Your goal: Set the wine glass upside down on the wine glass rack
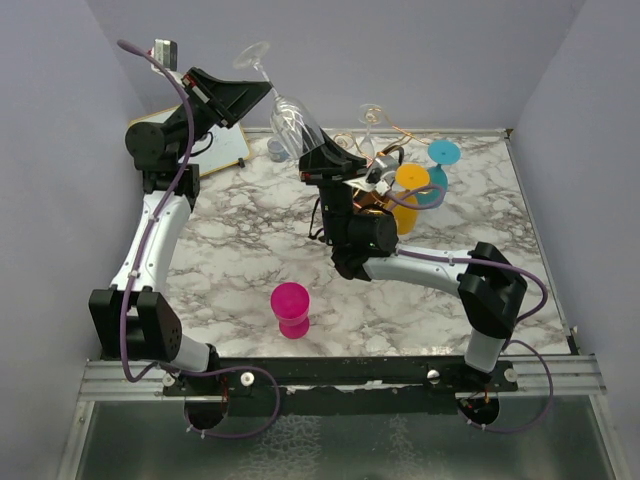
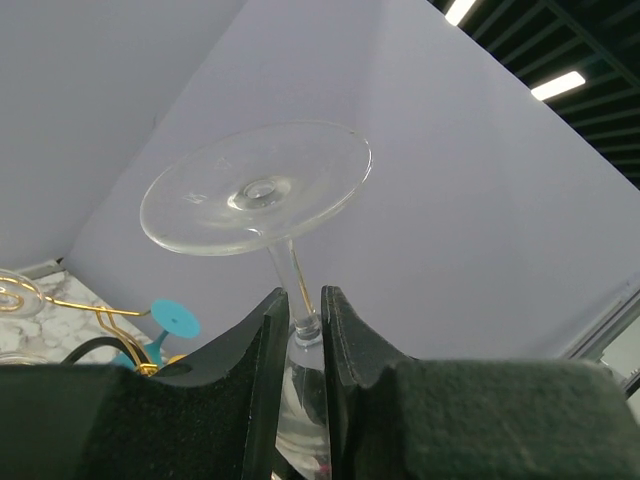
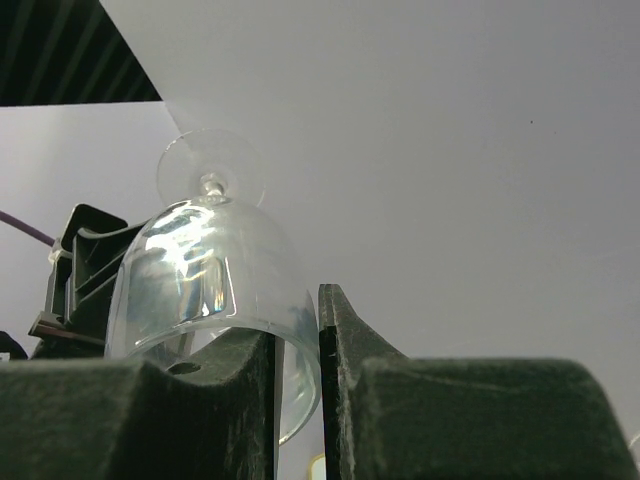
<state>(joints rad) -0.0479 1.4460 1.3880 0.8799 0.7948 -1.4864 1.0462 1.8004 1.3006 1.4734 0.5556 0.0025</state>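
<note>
Wine glass (image 1: 288, 118) is held aloft, foot uppermost, its rim pinched by the right gripper (image 1: 318, 157). The stem is clasped by the left gripper (image 1: 263, 95).

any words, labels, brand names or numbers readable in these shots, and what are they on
No readable text in any view.
White board at the back left of the table: any writing is too small to make out.
Wine glass and pink cup: no labels or marks visible.

Two clear wine glasses (image 1: 291, 122) (image 1: 370, 114), three coloured glasses (image 1: 291, 308) (image 1: 412, 180) (image 1: 443, 153), one rack (image 2: 100, 308).
</note>
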